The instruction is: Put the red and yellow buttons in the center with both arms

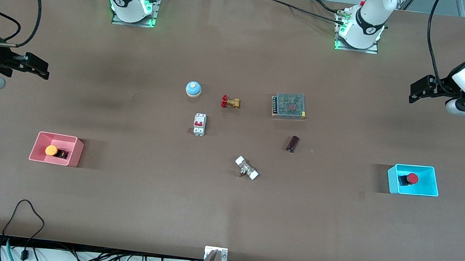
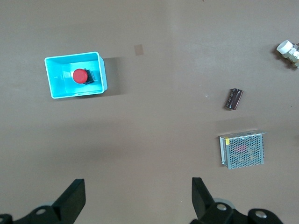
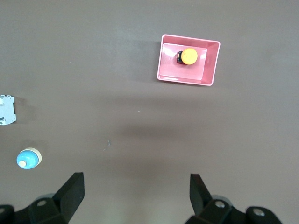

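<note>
The red button [image 1: 412, 178] sits in a blue bin [image 1: 431, 190] toward the left arm's end of the table; it also shows in the left wrist view [image 2: 80, 75]. The orange-yellow button [image 1: 51, 150] sits in a pink bin [image 1: 75, 149] toward the right arm's end; it also shows in the right wrist view [image 3: 189, 56]. My left gripper [image 1: 417, 92] [image 2: 138, 200] is open and empty, held high over bare table, apart from the blue bin [image 2: 102, 70]. My right gripper [image 1: 36, 68] [image 3: 136, 198] is open and empty, held high over bare table, apart from the pink bin [image 3: 187, 79].
In the middle of the table lie a blue dome bell [image 1: 193, 89], a brass valve with a red handle [image 1: 230, 102], a white circuit breaker [image 1: 199, 124], a mesh power supply [image 1: 289, 105], a dark cylinder [image 1: 292, 144] and a white-capped fitting [image 1: 246, 168].
</note>
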Robot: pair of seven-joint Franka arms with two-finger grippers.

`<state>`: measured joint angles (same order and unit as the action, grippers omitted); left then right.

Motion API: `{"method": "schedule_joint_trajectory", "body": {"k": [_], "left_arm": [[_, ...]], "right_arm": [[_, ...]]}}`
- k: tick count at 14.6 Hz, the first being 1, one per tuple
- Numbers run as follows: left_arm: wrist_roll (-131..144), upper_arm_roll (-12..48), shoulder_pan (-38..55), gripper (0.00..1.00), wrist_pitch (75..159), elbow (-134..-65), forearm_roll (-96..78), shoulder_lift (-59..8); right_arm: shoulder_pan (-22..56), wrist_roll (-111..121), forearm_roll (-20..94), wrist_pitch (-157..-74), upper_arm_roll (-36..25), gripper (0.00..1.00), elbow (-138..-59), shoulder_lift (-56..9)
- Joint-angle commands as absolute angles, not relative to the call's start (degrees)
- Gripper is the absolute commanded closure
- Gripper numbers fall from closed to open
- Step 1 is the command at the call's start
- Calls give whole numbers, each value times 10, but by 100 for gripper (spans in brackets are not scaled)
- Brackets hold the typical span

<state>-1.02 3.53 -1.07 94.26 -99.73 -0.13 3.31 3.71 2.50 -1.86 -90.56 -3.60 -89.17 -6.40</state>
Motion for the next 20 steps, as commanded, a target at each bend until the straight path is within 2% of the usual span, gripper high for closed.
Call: {"method": "schedule_joint_trajectory", "body": {"k": [1, 6, 9, 17, 20], "left_arm": [[-16, 37, -11, 0, 934, -992, 9, 33], [-16, 37, -11, 0, 934, -992, 9, 33], [-16, 37, -11, 0, 933, -992, 9, 33], [-17, 33, -16, 0, 936, -991, 9, 14], [-13, 29, -23, 0, 934, -960, 4, -39]], "right_arm": [[22, 31, 8, -907, -35, 0, -880, -74], [11, 33, -25, -905, -34, 0, -883, -90], [-7, 32, -23, -913, -34, 0, -883, -129], [-55, 55, -23, -1105, -30, 0, -881, -257], [-69, 71, -22, -1175, -27, 0, -882, -299]]}}
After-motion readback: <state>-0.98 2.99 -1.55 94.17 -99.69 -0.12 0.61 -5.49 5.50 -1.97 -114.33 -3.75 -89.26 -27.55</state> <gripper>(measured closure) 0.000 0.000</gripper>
